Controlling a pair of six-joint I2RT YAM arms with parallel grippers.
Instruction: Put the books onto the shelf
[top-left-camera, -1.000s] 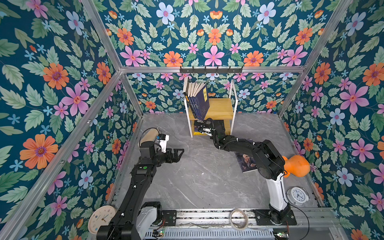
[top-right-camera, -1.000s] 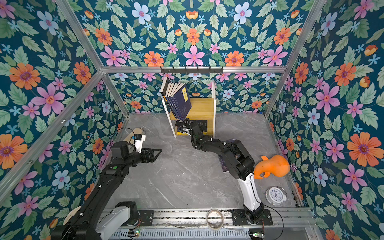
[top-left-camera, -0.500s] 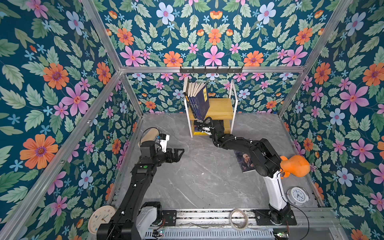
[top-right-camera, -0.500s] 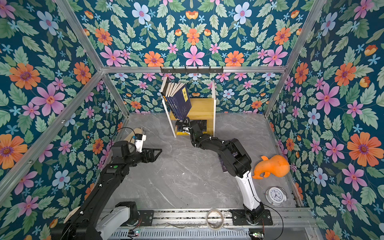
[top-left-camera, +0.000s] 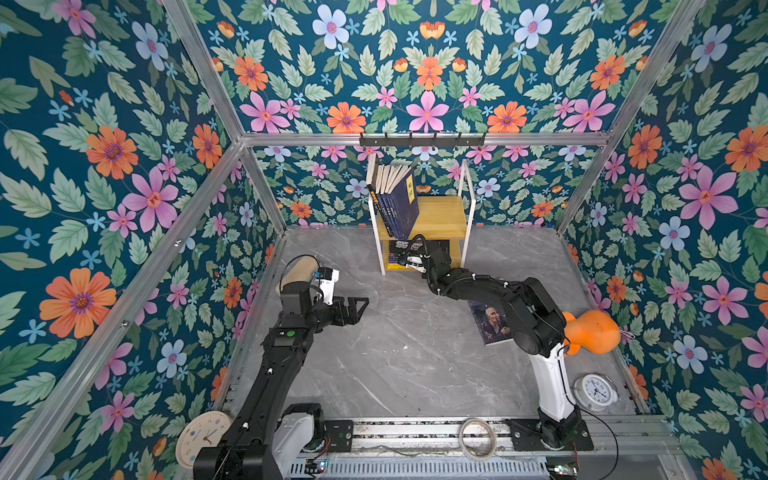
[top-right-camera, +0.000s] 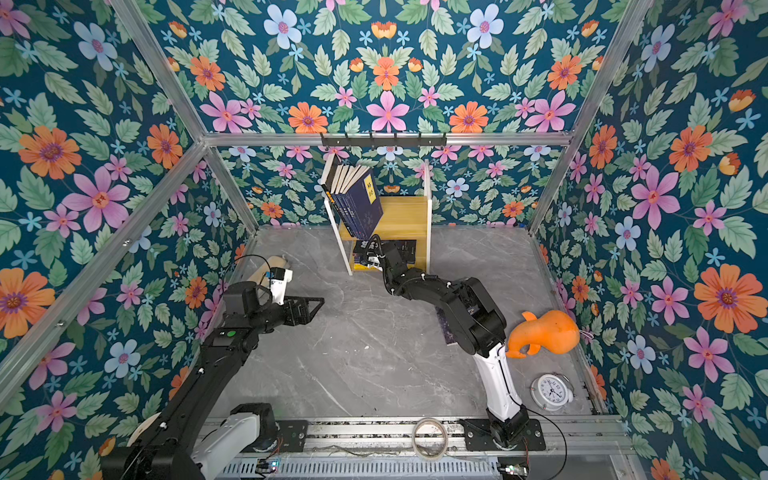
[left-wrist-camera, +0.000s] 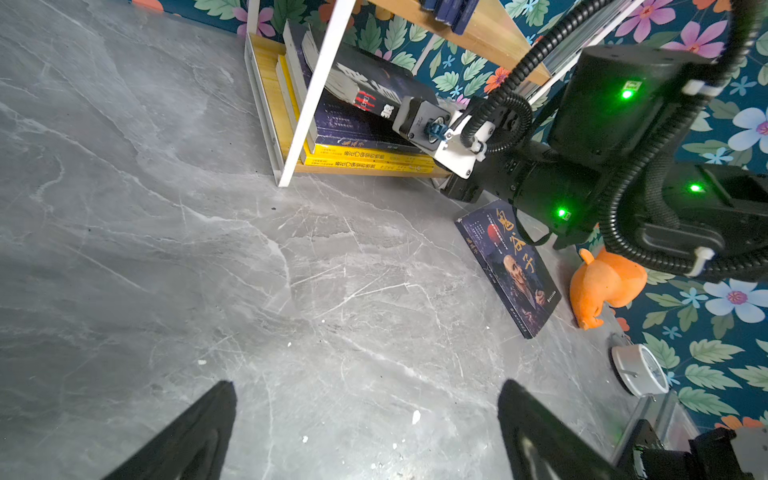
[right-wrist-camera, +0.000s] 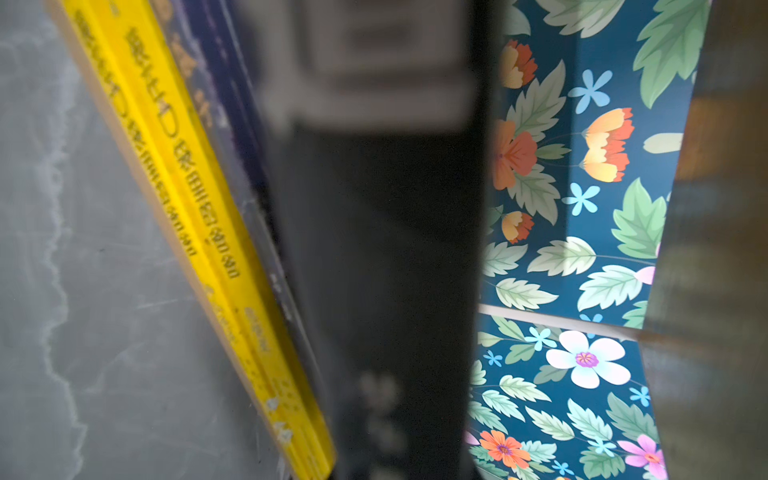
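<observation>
Shelf (top-left-camera: 471, 208) stands at ctr of the table's (top-left-camera: 395, 365) back edge, against the wall. Top tier: row of navy books (top-left-camera: 401, 203) w/ yellow labels, standing on end and leaning toward the frame's left side. Btm tier: flat stack, yellow books (left-wrist-camera: 361, 160) lowest, navy ones on top of them.

Right gripper (top-left-camera: 411, 251) reaches into the btm tier, clamped on the near end of a dark book (left-wrist-camera: 365, 79) w/ big white characters. That book sits angled, gripped end low at the stack, far end raised above it.

One more book (top-left-camera: 492, 322), dark cover w/ a bearded man, lies flat on the table near the right edge, partly under the right arm.

Left gripper (top-left-camera: 360, 309) hangs over the table's left side, jaws wide apart, only bare table showing between them, well apart from the shelf.

Orange plush toy (top-left-camera: 594, 332) & white alarm clock (top-left-camera: 594, 390) sit by the right edge.
</observation>
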